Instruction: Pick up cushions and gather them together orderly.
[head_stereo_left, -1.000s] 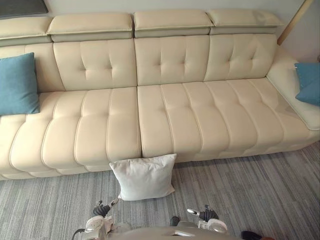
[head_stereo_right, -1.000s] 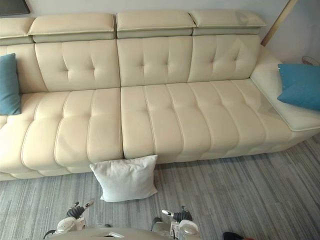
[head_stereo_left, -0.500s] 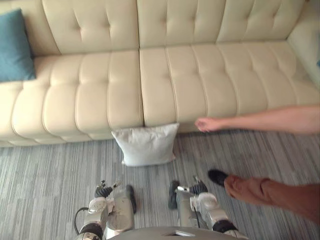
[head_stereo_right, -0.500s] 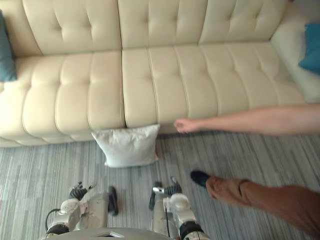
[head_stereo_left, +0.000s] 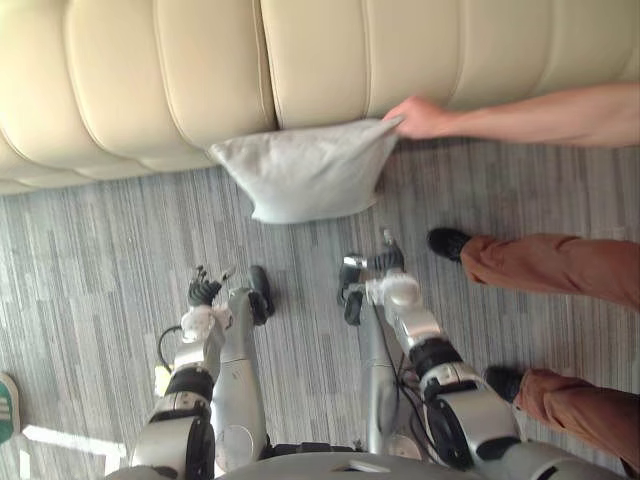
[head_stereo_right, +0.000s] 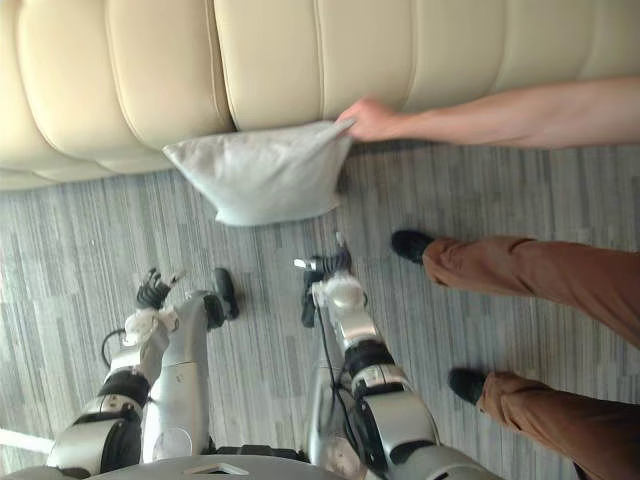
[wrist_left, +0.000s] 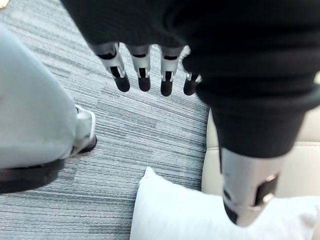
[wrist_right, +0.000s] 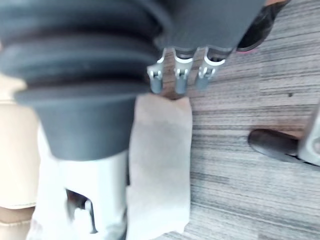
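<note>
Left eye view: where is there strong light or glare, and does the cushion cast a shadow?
Left eye view: bright strips of white tape lie on the carpet at the lower left; the sofa shows a soft sheen, no hard glare; a faint shadow edges the cushion along its lower side.

Since 0.5 s ago: person's hand (head_stereo_left: 420, 117), then apart from the white cushion (head_stereo_left: 300, 175) at the sofa (head_stereo_left: 200, 80) front, now pinches the cushion's upper corner, drawing it out sideways; head camera has tipped further down.
</note>
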